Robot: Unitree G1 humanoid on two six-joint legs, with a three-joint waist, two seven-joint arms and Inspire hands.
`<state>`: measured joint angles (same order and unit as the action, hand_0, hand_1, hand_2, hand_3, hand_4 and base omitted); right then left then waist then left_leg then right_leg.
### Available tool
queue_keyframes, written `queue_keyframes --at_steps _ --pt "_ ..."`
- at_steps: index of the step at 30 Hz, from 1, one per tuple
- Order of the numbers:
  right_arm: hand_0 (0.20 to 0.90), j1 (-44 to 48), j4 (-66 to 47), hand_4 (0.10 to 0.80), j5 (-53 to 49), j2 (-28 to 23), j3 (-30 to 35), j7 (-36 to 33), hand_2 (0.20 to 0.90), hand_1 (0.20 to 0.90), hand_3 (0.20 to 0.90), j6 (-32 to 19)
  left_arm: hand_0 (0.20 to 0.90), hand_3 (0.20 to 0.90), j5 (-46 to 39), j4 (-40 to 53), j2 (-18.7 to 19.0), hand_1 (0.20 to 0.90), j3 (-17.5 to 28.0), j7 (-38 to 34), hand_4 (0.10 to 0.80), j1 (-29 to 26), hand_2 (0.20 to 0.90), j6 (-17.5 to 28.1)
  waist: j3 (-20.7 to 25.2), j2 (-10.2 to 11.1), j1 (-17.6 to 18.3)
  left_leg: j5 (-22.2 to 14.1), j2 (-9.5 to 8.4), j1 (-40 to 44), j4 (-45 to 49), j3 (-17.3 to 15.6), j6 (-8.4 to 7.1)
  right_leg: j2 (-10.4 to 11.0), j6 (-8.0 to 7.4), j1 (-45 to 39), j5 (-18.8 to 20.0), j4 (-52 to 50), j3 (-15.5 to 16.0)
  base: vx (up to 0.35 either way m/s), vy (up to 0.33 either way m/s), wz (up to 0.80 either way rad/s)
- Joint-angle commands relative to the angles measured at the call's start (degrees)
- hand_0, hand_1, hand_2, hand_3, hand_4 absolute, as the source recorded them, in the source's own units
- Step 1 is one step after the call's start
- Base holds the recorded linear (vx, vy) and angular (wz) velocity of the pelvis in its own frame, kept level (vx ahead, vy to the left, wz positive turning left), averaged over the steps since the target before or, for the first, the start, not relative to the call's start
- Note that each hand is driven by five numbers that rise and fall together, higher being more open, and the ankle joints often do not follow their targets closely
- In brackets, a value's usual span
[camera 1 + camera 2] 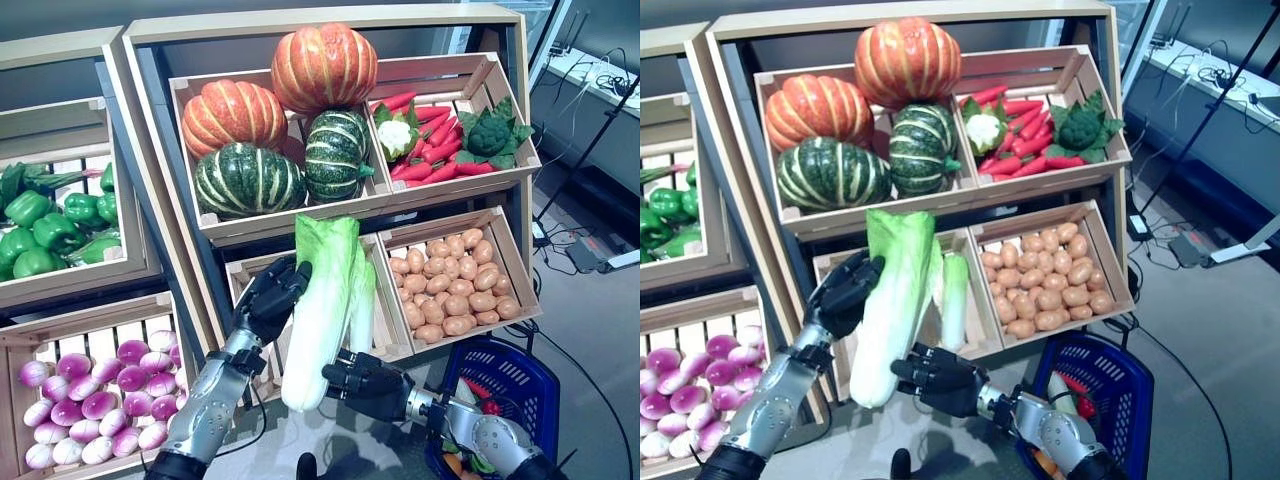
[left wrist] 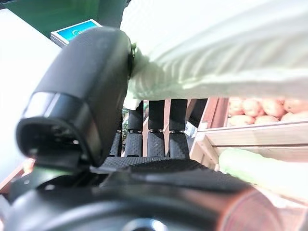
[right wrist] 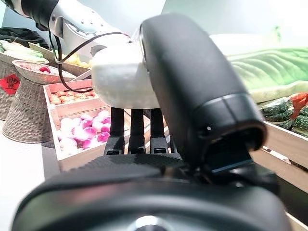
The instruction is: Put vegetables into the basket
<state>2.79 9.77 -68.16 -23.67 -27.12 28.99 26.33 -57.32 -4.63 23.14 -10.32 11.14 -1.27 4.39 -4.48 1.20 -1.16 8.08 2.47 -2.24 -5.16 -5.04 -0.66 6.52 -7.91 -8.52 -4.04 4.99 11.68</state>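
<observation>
Both hands are on the long napa cabbage [image 1: 322, 310], which is lifted clear in front of the shelf, tilted with its white base low and its green leaves up by the pumpkin crate [image 1: 290, 215]. The left hand [image 1: 272, 295] grips its middle from the left, thumb pressed into the stalk and fingers wrapped behind. The right hand [image 1: 365, 385] clasps the white base, as far as I can make out. A second cabbage [image 1: 362, 300] lies in the crate behind. The blue basket [image 1: 525, 385] stands near right, below the potatoes [image 1: 455, 285].
</observation>
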Motion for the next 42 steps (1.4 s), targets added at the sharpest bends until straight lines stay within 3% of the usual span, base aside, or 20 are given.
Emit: queue_keyframes --at_steps 1,15,16,17,18,31,42 --pt "0.300 6.31 -6.16 0.400 -9.58 7.28 0.71 6.09 0.300 0.300 0.300 -5.09 0.300 0.300 -2.26 0.96 -2.16 0.300 -2.96 5.08 0.400 -8.83 0.300 3.83 3.10 1.31 -0.68 -7.94 3.51 5.73 0.16 -0.62 -3.49 5.41 -1.20 3.85 6.57 0.01 -1.16 0.000 0.000 0.00" --pt "0.300 6.13 -6.61 0.400 -11.61 7.26 2.58 5.48 0.300 0.300 0.300 -8.28 0.300 0.300 -2.92 0.51 -2.19 0.300 -2.69 5.58 0.400 -8.74 0.300 1.36 2.89 0.99 -0.40 -7.96 3.68 5.92 0.16 -0.79 -3.47 5.21 -1.12 3.81 6.44 -0.04 -1.48 0.000 0.000 0.00" --pt "0.300 5.94 -6.88 0.400 -11.67 7.20 2.94 5.47 0.300 0.300 0.300 -8.70 0.396 0.396 -2.96 0.55 -2.13 0.396 -2.65 5.80 0.464 -8.53 0.396 0.95 2.87 0.95 -0.33 -7.95 3.70 5.92 0.16 -0.82 -3.48 5.15 -1.11 3.81 6.45 -0.03 -1.54 0.000 0.000 0.00" --pt "0.300 5.75 -7.05 0.400 -11.39 7.10 3.27 5.80 0.300 0.300 0.300 -8.93 0.853 0.853 -2.96 0.66 -2.01 0.853 -2.55 6.03 0.769 -8.35 0.853 0.57 2.84 0.92 -0.27 -7.98 3.73 5.99 0.16 -0.89 -3.45 5.09 -1.08 3.80 6.41 -0.04 -1.60 0.000 0.000 0.00" --pt "0.300 5.70 -7.35 0.400 -11.04 7.03 3.48 5.95 0.300 0.300 0.300 -9.17 0.900 0.900 -2.78 0.72 -2.03 0.900 -2.55 5.97 0.800 -8.22 0.900 0.47 2.80 0.91 -0.18 -8.01 3.78 6.06 0.16 -0.94 -3.45 5.05 -1.09 3.80 6.39 -0.08 -1.70 0.000 0.000 0.00" --pt "0.300 3.40 -10.26 0.400 -9.69 2.97 10.73 3.81 0.300 0.300 0.300 -14.14 0.900 0.900 -3.93 1.36 -0.74 0.900 0.14 8.70 0.800 -6.83 0.900 -2.17 2.32 0.86 0.80 -7.95 4.47 6.04 0.16 -1.79 -3.70 4.43 -1.09 4.10 6.38 0.01 -2.41 0.000 -0.002 0.00" --pt "0.300 0.65 -9.78 0.400 -9.22 0.87 23.06 -5.95 0.300 0.300 0.300 -23.40 0.900 0.900 -3.61 2.40 -0.45 0.900 3.87 9.33 0.800 -4.53 0.900 -3.66 1.50 1.02 2.02 -8.03 5.12 5.93 0.16 -2.55 -3.86 3.56 -0.99 4.54 6.41 0.01 -2.98 -0.003 -0.017 -0.05"
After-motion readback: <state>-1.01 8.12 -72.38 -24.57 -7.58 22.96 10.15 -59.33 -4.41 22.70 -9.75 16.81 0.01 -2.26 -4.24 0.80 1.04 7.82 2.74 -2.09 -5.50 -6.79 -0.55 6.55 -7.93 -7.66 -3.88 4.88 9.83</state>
